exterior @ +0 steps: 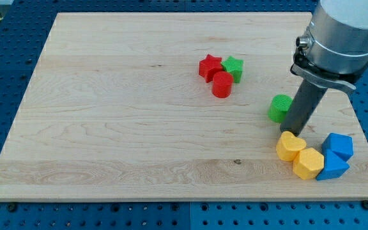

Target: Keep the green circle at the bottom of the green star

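Green circle (278, 108); green star (233, 67) — red star (209, 66); pale wood board (120, 115)

I'm looking at a table (120, 128) of pale wood, smooth, with visible grain and a small dark knot. Around it sits blue perforated board (18, 32), matt. The green circle (278, 108) and green star (234, 67) look like smooth matt plastic. My rod (302, 108) is dark and matt, under a silvery metal housing (347, 32).

My arm enters from the view's 1 o'clock corner, its grey cylinder carrying a dark rod that slants toward 7 o'clock; my tip (291, 132) rests low.
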`<state>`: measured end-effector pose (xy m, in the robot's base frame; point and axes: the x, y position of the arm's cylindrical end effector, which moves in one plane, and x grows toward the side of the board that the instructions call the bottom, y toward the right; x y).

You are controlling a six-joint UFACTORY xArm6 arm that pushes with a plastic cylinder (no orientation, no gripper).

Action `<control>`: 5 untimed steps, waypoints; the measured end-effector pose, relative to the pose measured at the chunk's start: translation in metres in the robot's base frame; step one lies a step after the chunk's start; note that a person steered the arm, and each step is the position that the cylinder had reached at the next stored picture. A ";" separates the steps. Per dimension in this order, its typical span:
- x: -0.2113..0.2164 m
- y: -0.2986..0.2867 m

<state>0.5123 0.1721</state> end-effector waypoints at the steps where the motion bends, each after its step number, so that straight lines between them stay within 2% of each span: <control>1: 0.001 0.018; 2: 0.010 0.019; 5: 0.002 0.024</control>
<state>0.5144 0.1961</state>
